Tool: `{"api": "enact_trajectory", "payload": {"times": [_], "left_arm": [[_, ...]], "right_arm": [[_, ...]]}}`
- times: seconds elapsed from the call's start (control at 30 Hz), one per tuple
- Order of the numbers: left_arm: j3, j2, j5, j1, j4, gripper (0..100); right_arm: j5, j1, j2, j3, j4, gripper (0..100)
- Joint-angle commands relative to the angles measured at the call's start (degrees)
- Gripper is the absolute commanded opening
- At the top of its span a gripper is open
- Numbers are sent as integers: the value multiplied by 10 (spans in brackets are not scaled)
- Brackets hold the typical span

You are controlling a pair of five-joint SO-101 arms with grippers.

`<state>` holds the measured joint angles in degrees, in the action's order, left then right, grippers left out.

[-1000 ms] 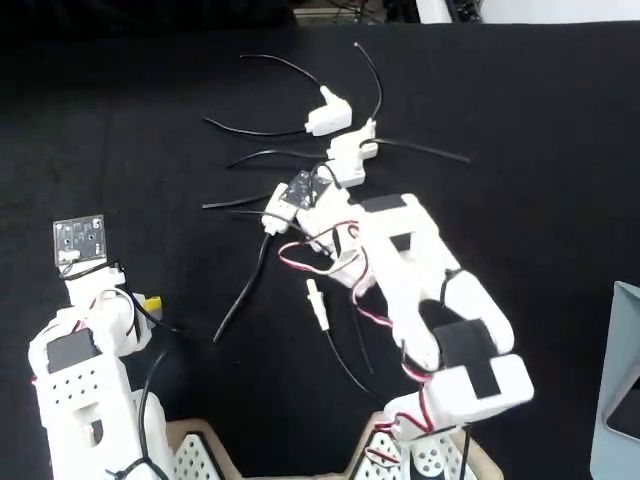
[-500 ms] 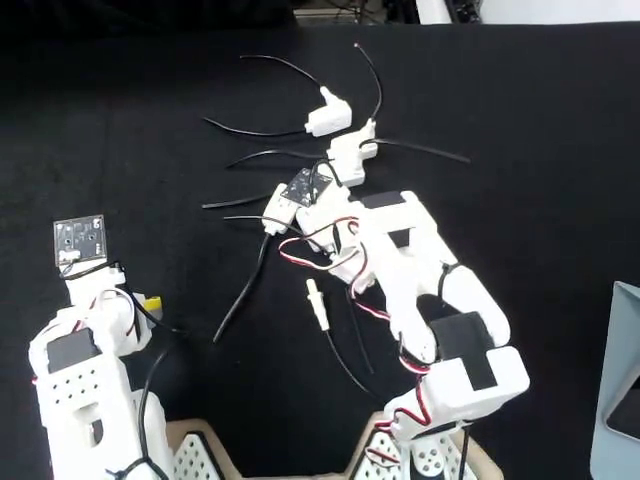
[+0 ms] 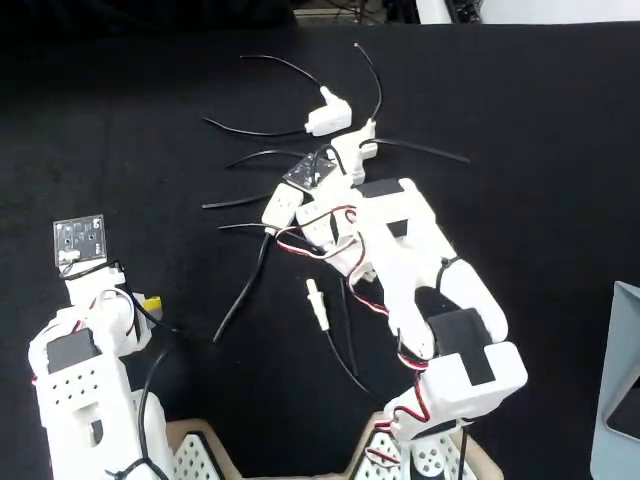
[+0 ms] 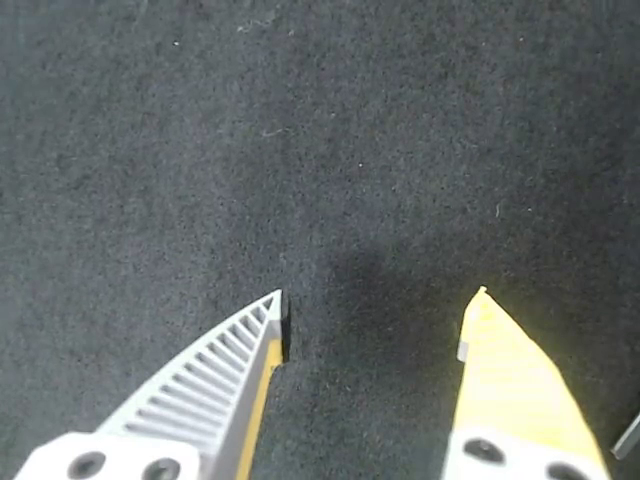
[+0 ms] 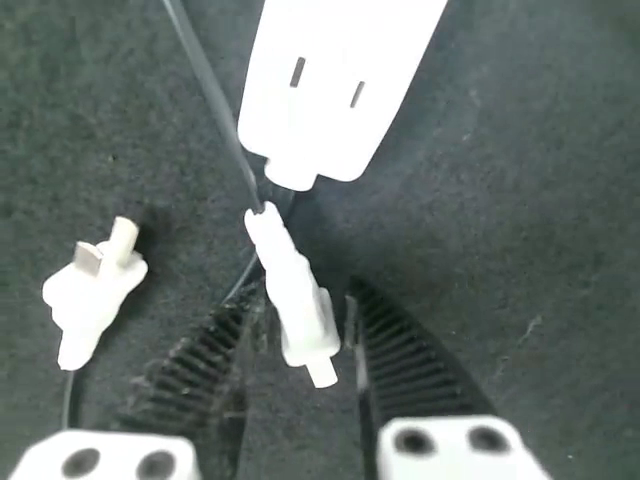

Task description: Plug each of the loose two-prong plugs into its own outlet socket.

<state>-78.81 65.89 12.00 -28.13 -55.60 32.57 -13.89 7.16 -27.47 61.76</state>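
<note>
In the right wrist view my right gripper (image 5: 300,295) is closing on a slim white plug (image 5: 293,300), one black finger on each side of it. The plug's tip points away from a white outlet socket (image 5: 335,80) with two slots, a short gap away. A second white two-prong plug (image 5: 90,290) lies loose beside the gripper. From above, the right gripper (image 3: 305,182) sits just short of two white sockets (image 3: 350,152) (image 3: 328,112), with a white plug (image 3: 282,204) at its side. Another slim plug (image 3: 317,302) lies loose nearer the arm bases. My left gripper (image 4: 380,295) hangs open over bare black cloth.
Several thin black cables (image 3: 240,290) trail across the black table (image 3: 520,130) around the sockets. The left arm (image 3: 90,350) rests at the near left corner. A grey box edge (image 3: 620,380) stands at the right border.
The right gripper has moved a little farther from the arm bases, toward the sockets. The left arm has not moved.
</note>
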Motion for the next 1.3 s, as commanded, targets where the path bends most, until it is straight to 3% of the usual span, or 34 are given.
{"api": "enact_trajectory", "payload": {"times": [0.0,0.13,0.23,0.57,0.8,1.07,1.27], "left_arm": [[2,7,-2,7,13,284],[2,7,-2,7,13,284],[2,7,-2,7,13,284],[2,7,-2,7,13,284],[5,7,-5,7,13,284],[30,8,-15,66,12,284],[121,8,-112,94,12,287]], "right_arm": [[-4,-4,-2,27,4,103],[-4,-6,-2,27,4,89],[-4,-7,-7,29,8,8],[-10,-7,-135,27,107,11],[-107,-28,-307,18,152,11],[-200,-145,-499,-138,42,11],[-220,-193,-626,-264,-83,11]]}}
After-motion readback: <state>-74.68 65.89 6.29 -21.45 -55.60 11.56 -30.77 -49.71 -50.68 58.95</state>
